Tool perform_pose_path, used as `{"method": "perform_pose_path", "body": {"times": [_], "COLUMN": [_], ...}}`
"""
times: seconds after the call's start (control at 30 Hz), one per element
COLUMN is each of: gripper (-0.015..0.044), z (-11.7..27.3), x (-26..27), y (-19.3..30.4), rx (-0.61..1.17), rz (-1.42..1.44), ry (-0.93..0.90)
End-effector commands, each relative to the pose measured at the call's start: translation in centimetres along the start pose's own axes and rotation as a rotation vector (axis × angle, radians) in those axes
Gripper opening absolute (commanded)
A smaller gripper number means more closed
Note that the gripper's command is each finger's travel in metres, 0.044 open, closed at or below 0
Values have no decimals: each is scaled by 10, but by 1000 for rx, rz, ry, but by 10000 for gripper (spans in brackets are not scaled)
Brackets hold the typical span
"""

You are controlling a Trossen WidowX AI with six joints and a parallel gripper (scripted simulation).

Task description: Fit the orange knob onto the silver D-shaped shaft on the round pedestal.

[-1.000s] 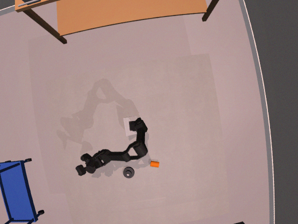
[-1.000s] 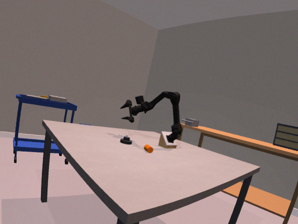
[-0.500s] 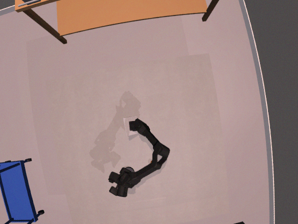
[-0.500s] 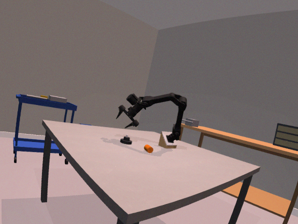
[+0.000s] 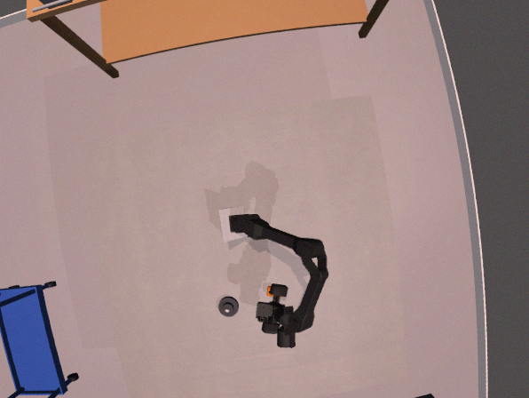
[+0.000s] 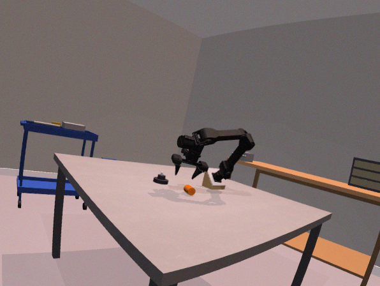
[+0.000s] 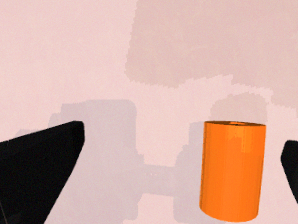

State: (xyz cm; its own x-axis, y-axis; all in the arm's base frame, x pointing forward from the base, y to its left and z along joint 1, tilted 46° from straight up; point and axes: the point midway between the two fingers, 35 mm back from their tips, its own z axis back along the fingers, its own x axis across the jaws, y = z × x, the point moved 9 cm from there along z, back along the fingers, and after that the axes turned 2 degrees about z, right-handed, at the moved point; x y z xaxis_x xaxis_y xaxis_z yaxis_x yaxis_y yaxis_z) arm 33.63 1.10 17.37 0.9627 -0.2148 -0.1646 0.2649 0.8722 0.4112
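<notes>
- We had the orange knob [image 5: 269, 290] [image 6: 189, 189] [image 7: 232, 170] lying on its side on the worktop [image 5: 155, 178] [image 6: 207, 223] [image 7: 50, 50], well off the round pedestal [image 5: 233, 311] [image 6: 160, 180].
- Our claw [image 5: 274, 309] [image 6: 184, 176] [image 7: 184, 140] hung above the worktop with its fingers wide apart and nothing gripped between them.
- In the wrist view the knob showed between the two fingers but off-centre, closer to the finger at the picture's right edge; we judged that a small sideways correction was needed before lowering.
- The silver shaft [image 5: 227, 307] [image 6: 161, 173] stood bare on the pedestal, so none of the fitting was done.
- We could see a dark recess at the knob's far end, which we took for the hole, but it was too edge-on for us to tell where its flat side lay. The shaft's flat was too small to make out.
- By our reckoning we were only at the approach. Grasping, lifting, turning the knob upright, matching the flats, pushing it fully down and letting go were all left.
</notes>
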Motion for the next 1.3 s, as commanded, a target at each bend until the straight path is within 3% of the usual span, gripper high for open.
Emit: {"method": "perform_pose_path", "body": {"times": [0.0, 1.27], "gripper": [440, 440], "z": [14, -48], "x": [-27, -31], "y": [30, 49], "rx": [-17, -14], "rz": [78, 79], "ry": [70, 70]}}
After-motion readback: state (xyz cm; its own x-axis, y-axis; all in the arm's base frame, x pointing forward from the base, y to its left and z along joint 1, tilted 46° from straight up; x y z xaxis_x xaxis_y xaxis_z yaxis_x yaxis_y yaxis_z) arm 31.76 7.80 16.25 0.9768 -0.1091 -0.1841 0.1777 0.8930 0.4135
